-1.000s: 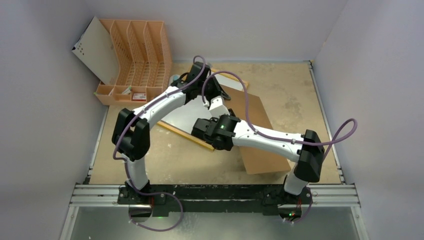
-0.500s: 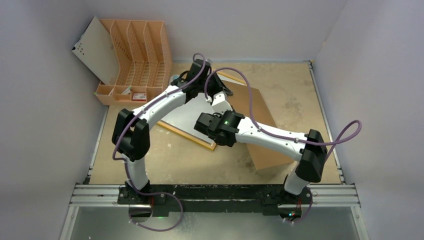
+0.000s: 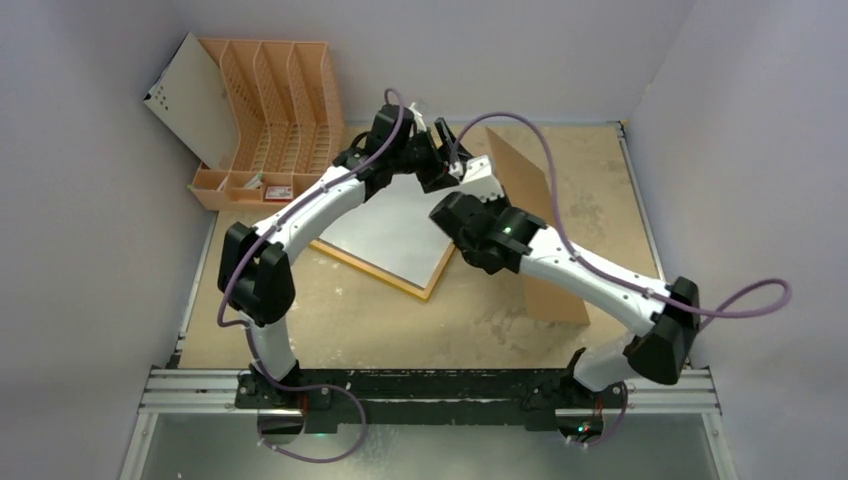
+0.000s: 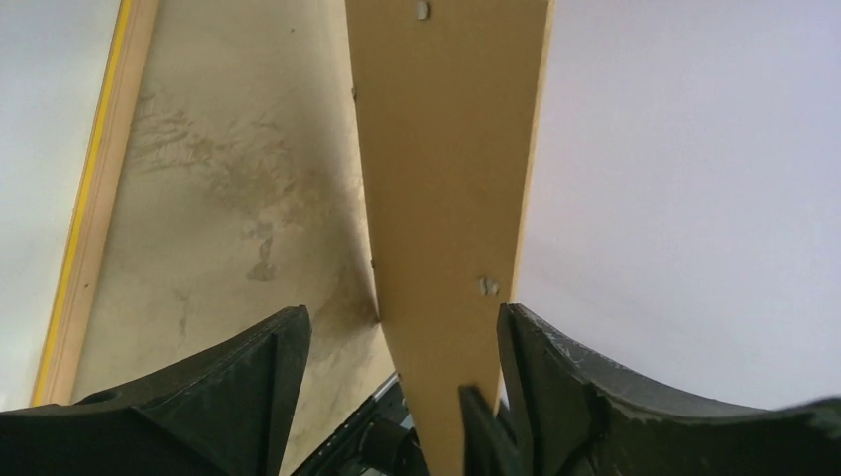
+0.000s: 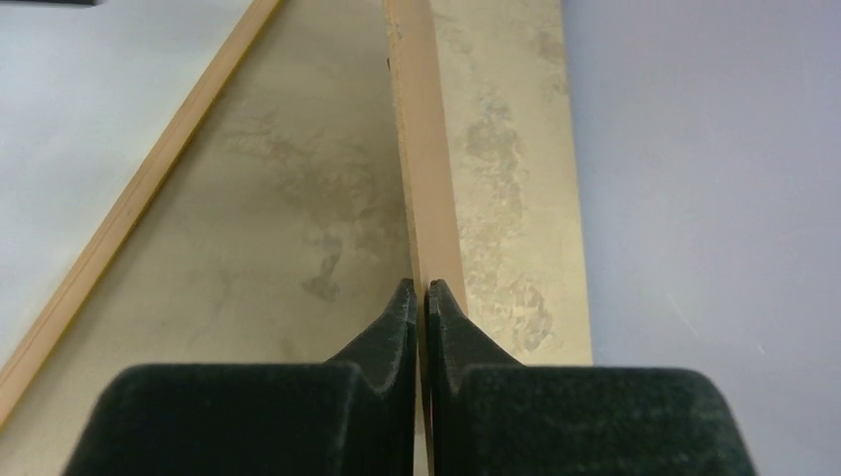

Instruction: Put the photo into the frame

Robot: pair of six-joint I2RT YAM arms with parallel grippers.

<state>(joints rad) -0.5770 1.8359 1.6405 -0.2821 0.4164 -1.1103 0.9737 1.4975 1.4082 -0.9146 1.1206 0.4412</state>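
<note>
**Left arm is nearer the frame [image 3: 370,270]**

Your right pincer [image 5: 421,297] is clenched on the upended backing board [image 3: 512,170]. The left pincer [image 4: 400,319] straddles it, released. The frame lies flat at picture centre, lower left of both, holding what looks like the photo [image 3: 395,235], white back up.

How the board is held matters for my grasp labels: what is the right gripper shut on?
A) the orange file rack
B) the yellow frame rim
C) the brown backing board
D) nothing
C: the right wrist view shows the right gripper pinching the thin edge of the brown backing board.
</note>
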